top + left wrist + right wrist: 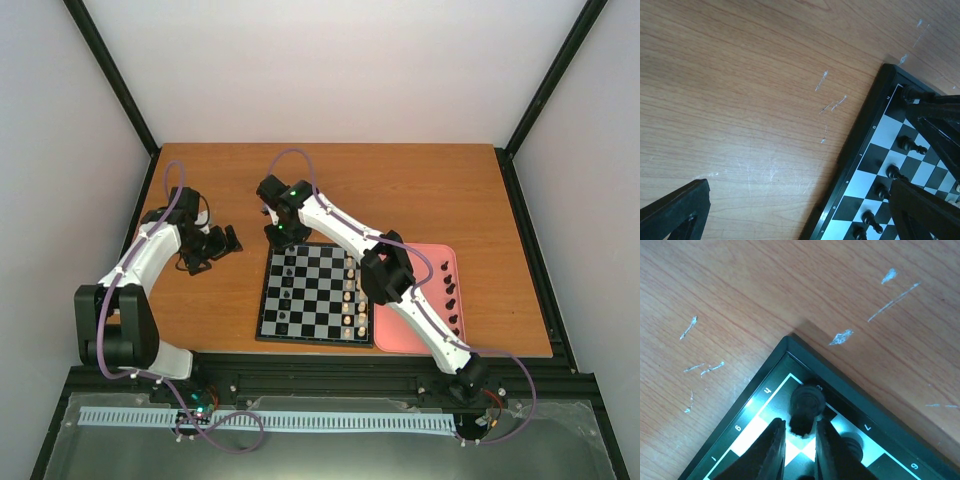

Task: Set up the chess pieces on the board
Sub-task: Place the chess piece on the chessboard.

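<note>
A scuffed wooden table (420, 190) spreads before me, white scratches (842, 337) streaking its grain. At the near right lies a pink tray (392, 338); just left of it, cream-white pieces (349, 300) stand in two files. White walls (330, 70) close the far side.

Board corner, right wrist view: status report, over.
Left tool open, over table beside board. Right tool straddling black piece on corner square, grip unclear. Neighbour piece close by one finger.

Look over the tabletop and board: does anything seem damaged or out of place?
Yes: pale scratches mark the wooden table beside the far-left corner of the board, as if the finish were scraped. Nothing looks spilled.
</note>
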Robot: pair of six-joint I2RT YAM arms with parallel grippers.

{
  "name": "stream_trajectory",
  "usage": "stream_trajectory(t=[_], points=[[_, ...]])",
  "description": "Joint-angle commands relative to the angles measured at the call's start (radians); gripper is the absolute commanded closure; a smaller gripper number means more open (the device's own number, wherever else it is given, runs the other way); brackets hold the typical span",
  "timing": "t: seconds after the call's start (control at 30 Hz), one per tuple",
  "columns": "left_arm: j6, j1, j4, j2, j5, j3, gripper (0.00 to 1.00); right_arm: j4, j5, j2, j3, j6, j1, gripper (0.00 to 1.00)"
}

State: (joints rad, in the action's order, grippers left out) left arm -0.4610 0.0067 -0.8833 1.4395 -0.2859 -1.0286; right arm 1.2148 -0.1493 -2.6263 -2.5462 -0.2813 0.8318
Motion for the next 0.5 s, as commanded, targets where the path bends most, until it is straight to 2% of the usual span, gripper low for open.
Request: stream_trajectory(t=[0.0,0.2,0.47], points=[[-0.015,0.008,0.019,0.017,-0.016,-0.011,0.00,-0.001,0.008,-0.020,-0.037,0.012,0.004,0.79],[-0.015,0.009,0.021,0.021,-0.018,-0.012,0.00,-0.005,0.014,-0.014,-0.038,0.021,0.000,0.73],[-0.014,0.009,0.022,0.028,-0.018,-0.015,0.00,-0.012,-0.002,0.028,-0.037,0.066,-0.002,0.56]])
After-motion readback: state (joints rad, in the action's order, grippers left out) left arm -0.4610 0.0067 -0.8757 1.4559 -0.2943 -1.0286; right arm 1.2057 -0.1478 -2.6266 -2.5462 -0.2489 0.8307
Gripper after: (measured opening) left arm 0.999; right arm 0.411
